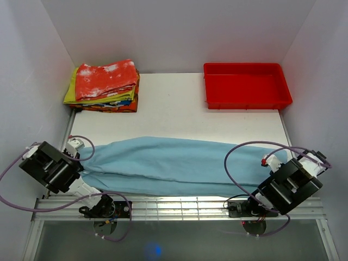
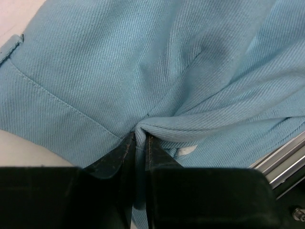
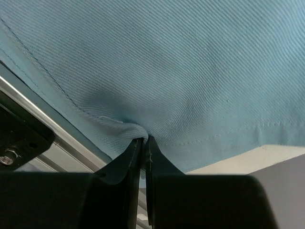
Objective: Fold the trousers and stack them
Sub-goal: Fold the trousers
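- Left hand: clamped tight on a bunched fold at the left end of the trousers.
- Right hand: clamped tight on the stitched edge at their right end.
- Trousers: spread out, long axis left-to-right along the near edge of the table, one hand at either end.

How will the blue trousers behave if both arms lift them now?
Probably floppy: the trousers bunch into folds at the left jaws, so the middle should sag between grips. The ribbed twill weave likely resists slipping from the shut jaws.
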Controlling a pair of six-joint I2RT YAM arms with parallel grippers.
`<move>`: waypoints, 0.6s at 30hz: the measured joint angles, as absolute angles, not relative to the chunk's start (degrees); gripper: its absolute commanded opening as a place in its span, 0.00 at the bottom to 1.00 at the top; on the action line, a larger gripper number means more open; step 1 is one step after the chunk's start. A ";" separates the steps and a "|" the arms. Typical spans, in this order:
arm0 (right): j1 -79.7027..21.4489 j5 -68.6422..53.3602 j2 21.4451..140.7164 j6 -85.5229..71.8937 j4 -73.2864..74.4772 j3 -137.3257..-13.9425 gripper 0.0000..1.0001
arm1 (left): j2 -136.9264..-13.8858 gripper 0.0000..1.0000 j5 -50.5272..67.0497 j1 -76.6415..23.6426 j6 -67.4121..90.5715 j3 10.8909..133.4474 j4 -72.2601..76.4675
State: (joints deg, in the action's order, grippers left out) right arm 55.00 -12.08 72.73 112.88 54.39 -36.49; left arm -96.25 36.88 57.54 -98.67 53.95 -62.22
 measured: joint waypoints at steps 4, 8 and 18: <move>48.21 -8.40 77.82 110.61 54.39 -40.18 0.08 | -94.91 0.00 31.88 51.29 -88.20 54.33 -58.74; 43.59 -9.06 88.97 104.29 53.56 -50.43 0.08 | -96.33 0.00 30.06 43.90 -76.27 56.69 -56.07; 39.77 -15.27 96.90 97.71 50.00 -63.57 0.08 | -107.81 0.00 35.09 34.76 -59.48 71.94 -51.35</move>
